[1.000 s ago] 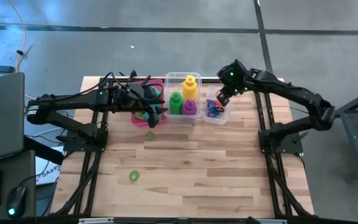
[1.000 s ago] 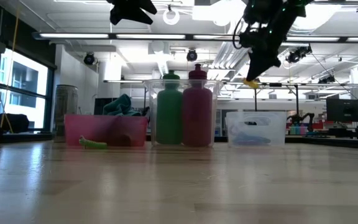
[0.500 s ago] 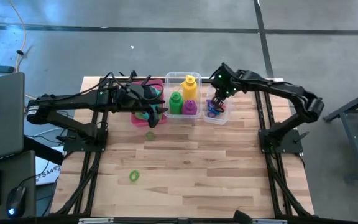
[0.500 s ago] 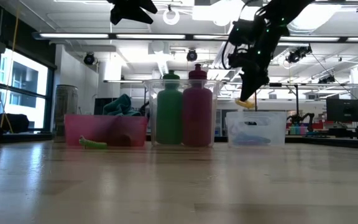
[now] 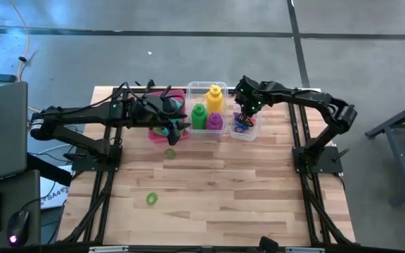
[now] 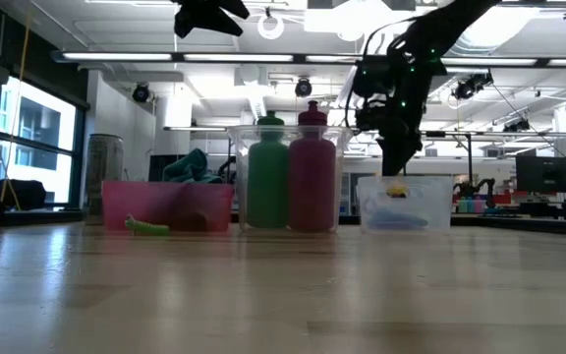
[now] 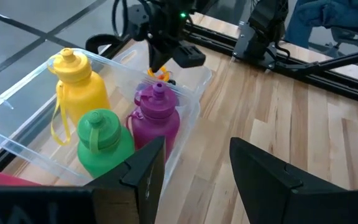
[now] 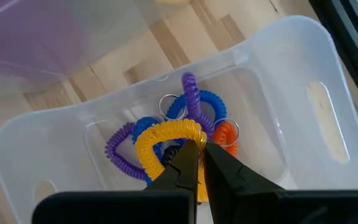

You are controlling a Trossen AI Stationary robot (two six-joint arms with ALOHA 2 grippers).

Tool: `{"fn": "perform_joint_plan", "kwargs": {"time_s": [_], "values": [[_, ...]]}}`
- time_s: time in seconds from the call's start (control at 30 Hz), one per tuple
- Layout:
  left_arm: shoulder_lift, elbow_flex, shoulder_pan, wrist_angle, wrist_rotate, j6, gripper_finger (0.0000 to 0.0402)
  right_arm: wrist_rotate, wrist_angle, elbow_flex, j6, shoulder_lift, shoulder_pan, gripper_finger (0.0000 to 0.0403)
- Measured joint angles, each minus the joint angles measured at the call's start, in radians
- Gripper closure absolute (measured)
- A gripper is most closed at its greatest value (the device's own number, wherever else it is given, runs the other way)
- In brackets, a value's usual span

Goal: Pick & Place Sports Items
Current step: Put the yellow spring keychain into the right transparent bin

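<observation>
Right wrist view tells me the most: the right gripper (image 8: 199, 149) has its jaws pinched together on a yellow coiled ring (image 8: 160, 140), holding it low inside the small clear bin (image 8: 303, 81), right above the purple, blue and orange rings (image 8: 191, 106) already lying there. From above, that gripper (image 5: 245, 112) sits over the same bin (image 5: 253, 132) at the right end of the row. So the step in hand looks like the drop-off of this ring; I'd say the next move only calls for the jaws to part so the ring falls among the others, then a straight lift clear of the bin wall.

The left gripper (image 7: 194, 162) hangs over the pink bin (image 5: 153, 133), jaws partly apart with nothing between them. The green bottle (image 5: 199, 115), purple bottle (image 5: 215, 120) and yellow bottle (image 5: 214, 96) already stand in the middle clear bin (image 5: 188, 90). Still out on the table (image 5: 259, 197) are a green ring (image 5: 152, 199) and a lime green coiled ring (image 5: 170, 153), so more picking remains.
</observation>
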Motion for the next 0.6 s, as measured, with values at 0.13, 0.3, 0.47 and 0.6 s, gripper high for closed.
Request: {"fn": "perform_joint_plan", "kwargs": {"time_s": [0.13, 0.3, 0.47, 0.6], "values": [[0.000, 0.000, -0.002, 0.000, 0.002, -0.002, 0.0225, 0.013, 0.002, 0.000, 0.001, 0.001, 0.000, 0.0401], [0.000, 0.000, -0.004, 0.000, 0.002, -0.001, 0.0225, -0.002, 0.005, 0.000, 0.001, 0.001, 0.000, 0.0401], [0.000, 0.000, -0.004, -0.001, 0.002, -0.001, 0.0225, -0.049, 0.004, 0.000, 0.004, 0.001, 0.000, 0.0386], [0.000, 0.000, -0.004, -0.001, 0.003, 0.006, 0.0225, -0.048, 0.000, 0.000, 0.009, 0.001, 0.000, 0.0345]]}}
